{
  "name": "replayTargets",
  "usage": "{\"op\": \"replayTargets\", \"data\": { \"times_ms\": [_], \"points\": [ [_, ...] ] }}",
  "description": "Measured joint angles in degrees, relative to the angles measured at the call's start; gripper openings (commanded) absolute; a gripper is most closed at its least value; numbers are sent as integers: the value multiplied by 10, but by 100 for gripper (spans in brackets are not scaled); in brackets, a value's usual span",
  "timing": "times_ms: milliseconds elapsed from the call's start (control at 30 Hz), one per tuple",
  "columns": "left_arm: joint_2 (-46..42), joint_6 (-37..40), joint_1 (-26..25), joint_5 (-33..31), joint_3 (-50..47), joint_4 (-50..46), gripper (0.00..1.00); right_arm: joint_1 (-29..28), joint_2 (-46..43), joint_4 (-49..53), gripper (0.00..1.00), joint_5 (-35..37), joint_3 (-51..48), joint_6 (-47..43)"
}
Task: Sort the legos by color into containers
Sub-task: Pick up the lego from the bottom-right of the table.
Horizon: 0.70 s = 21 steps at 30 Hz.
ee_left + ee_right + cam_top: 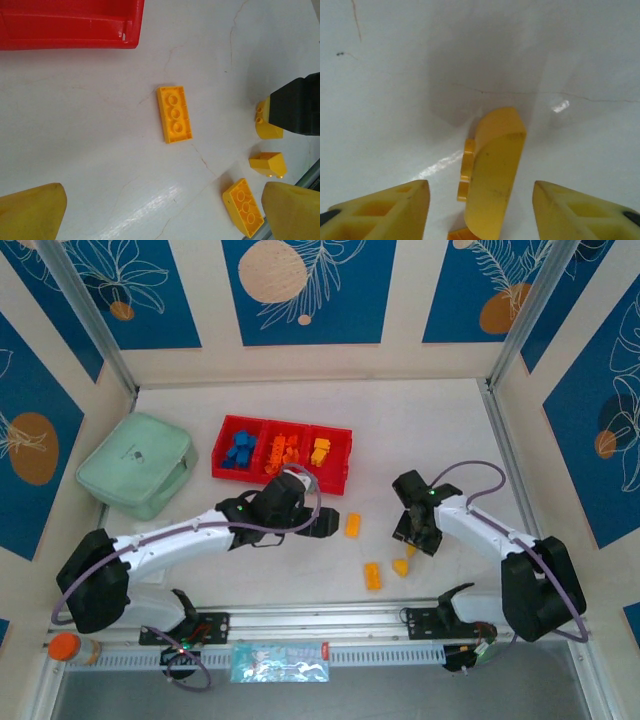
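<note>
Yellow lego [495, 170] on edge, long axis straight between right fingers [385, 210].
Those stand apart, not touching it; left fingers [30, 212] wide.

The left arm [170, 540] stretches forward and rightward from its base, elbow low, wrist level. The left gripper [325, 523] points right with its jaws spread wide, its yellow fingertips [35, 212] far apart. The right arm [490, 530] bends inward toward the left, wrist tipped down. The right gripper [415, 537] points downward, its fingers [385, 212] partly apart
</note>
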<state>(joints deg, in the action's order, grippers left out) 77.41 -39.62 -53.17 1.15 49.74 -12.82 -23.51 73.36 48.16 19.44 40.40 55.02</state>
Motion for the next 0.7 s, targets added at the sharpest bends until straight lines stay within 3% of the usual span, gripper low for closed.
{"op": "replayTargets", "data": {
  "times_ms": [467,700],
  "points": [
    [9,0,0,0,0,0,99,12,21,-36,21,-7,-5,-14],
    [9,7,0,-4,9,-11,99,2,11,-12,16,-5,18,-31]
  ]
}}
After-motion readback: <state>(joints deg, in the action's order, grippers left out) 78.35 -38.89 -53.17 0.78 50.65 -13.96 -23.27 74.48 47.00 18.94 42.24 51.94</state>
